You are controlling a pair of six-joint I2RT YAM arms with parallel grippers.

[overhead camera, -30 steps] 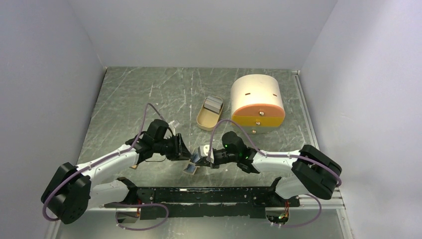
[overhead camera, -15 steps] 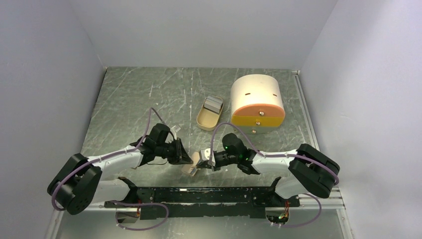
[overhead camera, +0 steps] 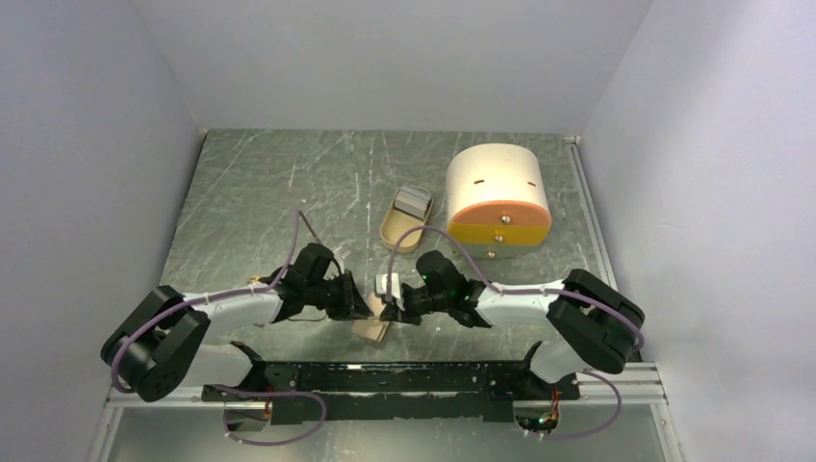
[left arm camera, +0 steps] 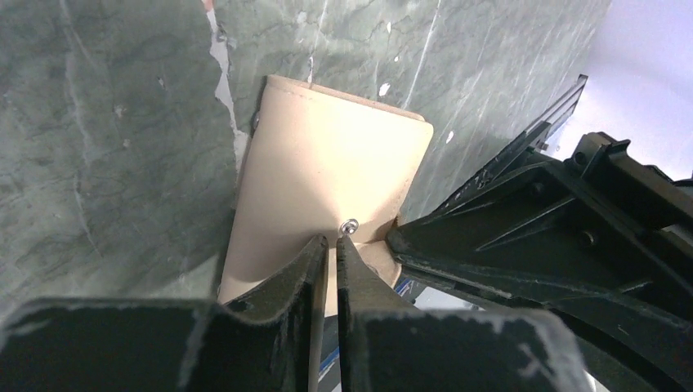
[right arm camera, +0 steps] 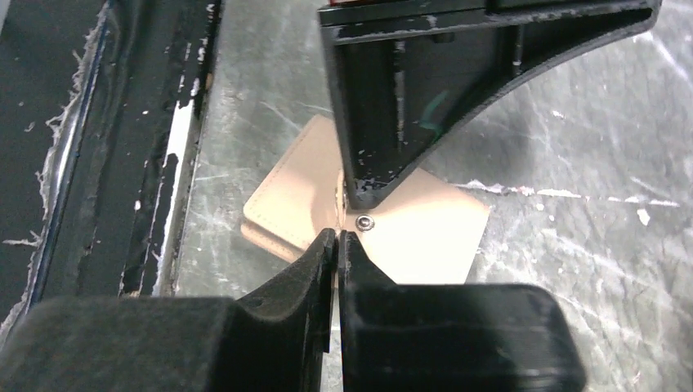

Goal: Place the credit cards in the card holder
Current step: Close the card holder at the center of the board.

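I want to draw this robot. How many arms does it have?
2. The left arm stretches in from the table's left side, the right arm from its right. Both reach toward the card holder.

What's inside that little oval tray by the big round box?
A small grey-and-white object sits at the far end of the tray. It's too small to identify, and anything beneath it is hidden.

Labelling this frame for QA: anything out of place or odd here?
Nothing spilled or broken. Two oddities: the left gripper and right gripper are both shut, tips crowded together at the snap of the card holder, which lies askew to the table's near edge. The table top is scratched and chipped.
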